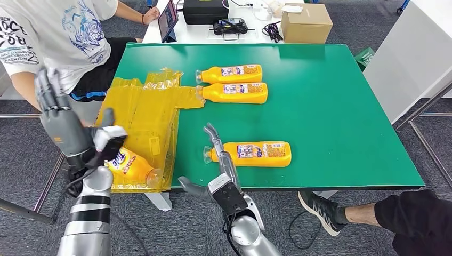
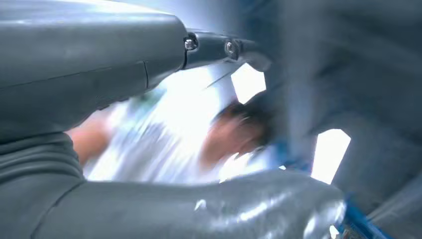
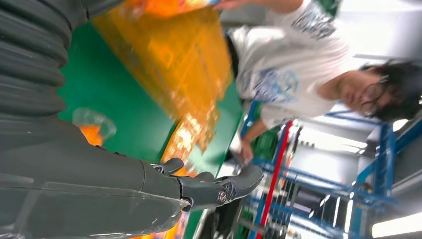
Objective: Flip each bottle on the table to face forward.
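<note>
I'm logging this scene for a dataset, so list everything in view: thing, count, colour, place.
Bottles on the table: three, orange, lying on their sides; two side by side at the far middle, one near the front edge.
Bottle at the left: one, orange, on the yellow sheeting at the front-left corner.
Plastic sheeting: yellow, translucent, on the table's left part.
Table: one, green top.
Cardboard box: one, brown, on the white desk behind.
Tablet: one, dark, on the white desk.
Person: white printed shirt, far left.
Shoe: dark, lower right.
Left hand: grey, fingers spread, above that corner bottle.
Right hand: grey, open, well above the near bottle's cap end.
</note>
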You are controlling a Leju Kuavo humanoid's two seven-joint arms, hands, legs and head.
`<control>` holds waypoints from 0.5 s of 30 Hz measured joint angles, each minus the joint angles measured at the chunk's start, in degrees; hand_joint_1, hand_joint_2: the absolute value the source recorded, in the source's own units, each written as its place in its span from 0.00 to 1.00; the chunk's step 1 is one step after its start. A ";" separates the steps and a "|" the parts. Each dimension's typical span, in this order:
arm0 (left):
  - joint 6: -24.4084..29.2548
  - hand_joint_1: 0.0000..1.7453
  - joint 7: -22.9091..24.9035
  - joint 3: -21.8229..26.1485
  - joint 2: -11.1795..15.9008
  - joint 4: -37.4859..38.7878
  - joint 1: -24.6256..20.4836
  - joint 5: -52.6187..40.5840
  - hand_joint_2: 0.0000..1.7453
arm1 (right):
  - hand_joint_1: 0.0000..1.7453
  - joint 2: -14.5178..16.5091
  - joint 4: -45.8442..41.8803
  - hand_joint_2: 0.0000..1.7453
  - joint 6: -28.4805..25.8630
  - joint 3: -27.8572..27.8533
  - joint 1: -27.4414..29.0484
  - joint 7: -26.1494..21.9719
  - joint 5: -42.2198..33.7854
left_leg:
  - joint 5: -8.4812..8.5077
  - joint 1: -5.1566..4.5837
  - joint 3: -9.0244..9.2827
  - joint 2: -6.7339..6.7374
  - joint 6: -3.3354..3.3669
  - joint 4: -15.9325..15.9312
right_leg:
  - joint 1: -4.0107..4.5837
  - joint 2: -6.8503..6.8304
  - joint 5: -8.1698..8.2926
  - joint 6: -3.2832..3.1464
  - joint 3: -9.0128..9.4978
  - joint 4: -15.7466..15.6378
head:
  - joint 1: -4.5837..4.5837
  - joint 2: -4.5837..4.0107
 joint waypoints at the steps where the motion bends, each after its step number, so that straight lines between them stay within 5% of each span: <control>1: -2.81 0.00 1.00 -0.83 0.02 1.18 0.41 6.57 0.25 | 0.00 -0.53 -0.27 1.00 -0.89 -0.05 0.12 1.05 1.72 | 0.00 -0.01 0.00 0.00 0.00 0.00 | 0.00 0.00 0.00 0.00 0.00 0.00 | -0.01 0.00; 4: -12.54 0.00 4.29 -3.12 0.13 3.11 2.87 19.67 1.00 | 0.00 -3.40 -1.91 1.00 -2.29 -1.09 0.36 5.71 7.97 | -0.01 -0.06 -0.03 0.00 0.01 0.00 | -0.03 0.00 0.00 0.01 0.01 -0.02 | -0.01 0.00; 8: -20.99 0.00 6.28 -4.06 0.41 4.42 7.74 28.78 1.00 | 0.00 -9.21 -3.63 1.00 -0.40 -5.20 0.08 13.30 16.12 | -0.07 -0.14 -0.06 0.05 0.10 0.00 | -0.08 0.02 0.02 0.03 0.01 -0.08 | 0.01 0.00; 15: -24.80 0.00 6.55 -3.65 1.00 5.42 13.51 30.17 1.00 | 0.00 -17.03 0.68 1.00 7.53 -11.28 -5.00 18.69 22.22 | -0.08 -0.14 -0.10 0.02 0.13 0.01 | -0.07 0.01 0.02 0.04 0.00 -0.12 | -0.01 0.00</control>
